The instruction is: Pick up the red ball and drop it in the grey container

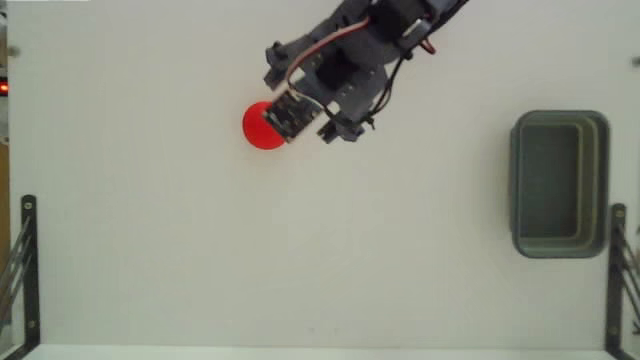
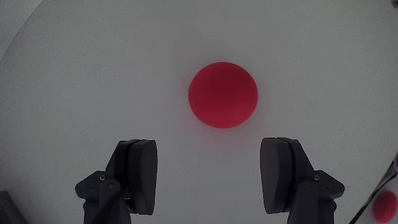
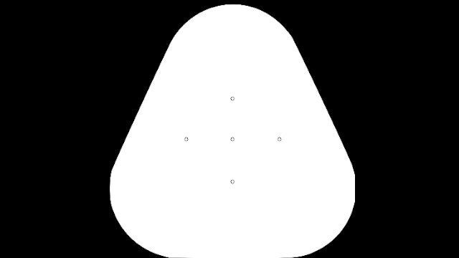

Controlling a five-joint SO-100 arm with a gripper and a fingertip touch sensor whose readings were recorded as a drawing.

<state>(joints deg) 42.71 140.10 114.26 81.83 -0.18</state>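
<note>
ball: red ball [image 1: 258, 128] sits on the white worktop [image 1: 150, 220], left half of the fixed view, partly covered by the arm's camera module
hand: hand [image 2: 209, 168] is spread wide and empty — two dark pads at the bottom of the wrist view, left pad [image 2: 140, 168] and right pad [image 2: 278, 171], nothing between them
key relation: in the wrist view the red ball [image 2: 222, 94] lies ahead of the fingertips, roughly on the centreline of the gap, a touch toward the right pad; not yet between the pads, no contact
fit: gap looks wider than the ball, so it should pass in
next move, my read: advance straight toward the ball, nudge slightly right, then close
container: grey container [image 1: 560, 184] far right of the fixed view, well apart from the ball, long axis top-to-bottom, looks empty
stage: pre-grasp — ball not yet lifted
</note>
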